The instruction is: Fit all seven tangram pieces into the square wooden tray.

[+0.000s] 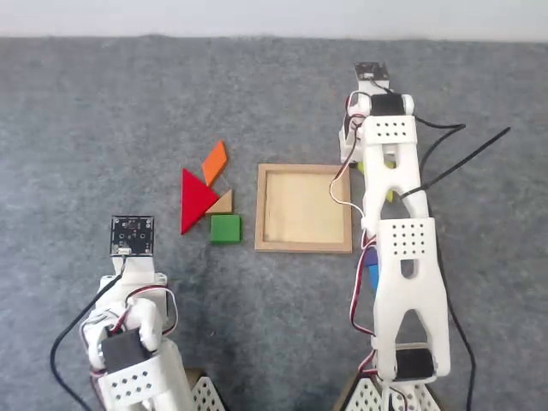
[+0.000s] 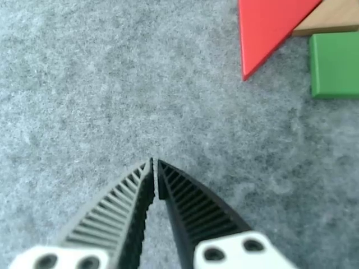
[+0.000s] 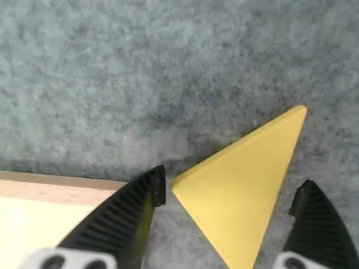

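Yellow wooden tangram triangle (image 3: 241, 190), flat on grey carpet (image 3: 112, 67) just beside square wooden tray (image 3: 45, 182), bracketed by wide-open right gripper (image 3: 231, 188): likely light, stiff, thin, best pinched edge-to-edge; left gripper (image 2: 154, 168) clenched empty.

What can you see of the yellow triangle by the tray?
The yellow triangle is a flat, smooth piece with sharp corners, seemingly painted wood. It lies flat on the grey carpet just outside the wooden tray, between the right gripper's open fingers. One corner sits close to a fingertip; whether they touch is unclear.
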Controlling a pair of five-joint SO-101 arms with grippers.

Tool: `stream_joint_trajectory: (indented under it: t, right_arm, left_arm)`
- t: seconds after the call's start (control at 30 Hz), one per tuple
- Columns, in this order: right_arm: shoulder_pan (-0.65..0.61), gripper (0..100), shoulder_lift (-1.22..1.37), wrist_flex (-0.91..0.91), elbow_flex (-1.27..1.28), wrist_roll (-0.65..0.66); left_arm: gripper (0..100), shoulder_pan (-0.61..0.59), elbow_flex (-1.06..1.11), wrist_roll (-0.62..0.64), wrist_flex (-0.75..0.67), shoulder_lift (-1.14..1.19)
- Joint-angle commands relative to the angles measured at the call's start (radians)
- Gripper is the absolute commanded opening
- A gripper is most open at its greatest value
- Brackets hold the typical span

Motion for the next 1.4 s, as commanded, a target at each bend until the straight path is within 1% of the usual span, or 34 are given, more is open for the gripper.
stream_joint_trajectory:
  t: [0.0, 0.07, 0.2, 0.37, 0.4, 0.53, 0.57, 0.97, 1.07, 1.1, 1.2, 1.27, 1.37]
  right_arm:
    - [0.008, 35.3, -0.008, -0.002, -0.011, -0.009]
    - [0.01, 35.1, -0.005, -0.002, -0.014, -0.015]
    - [0.018, 35.1, -0.001, -0.013, -0.015, -0.077]
    - [0.028, 34.8, 0.002, -0.01, -0.015, -0.08]
    - [0.028, 33.4, 0.002, -0.012, -0.015, -0.08]
    - [0.028, 22.5, 0.002, -0.013, -0.015, -0.074]
    - [0.028, 21.5, 0.002, -0.013, -0.015, -0.074]
    - [0.028, 21.9, -0.03, 0.012, -0.037, -0.071]
    - [0.025, 21.6, -0.061, 0.056, -0.072, -0.014]
    - [0.024, 20.1, -0.068, 0.068, -0.081, 0.009]
    - [0.024, 11.8, -0.081, 0.074, -0.092, 0.064]
    - [0.024, 8.3, -0.085, 0.074, -0.094, 0.087]
    - [0.022, 8.1, -0.085, 0.076, -0.097, 0.097]
  left_arm:
    - [1, -0.009, -0.015, -0.009, 0.003, -0.02]
    - [1, -0.009, -0.015, -0.009, 0.003, -0.02]
    - [1, -0.009, -0.015, -0.009, 0.003, -0.02]
    - [1, -0.009, -0.015, -0.009, 0.003, -0.02]
    - [1, -0.009, -0.015, -0.009, 0.003, -0.02]
    - [1, -0.009, -0.015, -0.009, 0.003, -0.02]
    - [1, -0.009, -0.015, -0.009, 0.003, -0.02]
    - [1, -0.009, -0.015, -0.009, 0.003, -0.02]
    - [1, -0.009, -0.015, -0.009, 0.003, -0.02]
    - [1, -0.009, -0.015, -0.009, 0.003, -0.02]
    - [1, -0.009, -0.015, -0.009, 0.003, -0.02]
    - [1, -0.009, -0.015, -0.009, 0.003, -0.02]
    - [1, -0.009, -0.015, -0.009, 0.003, -0.02]
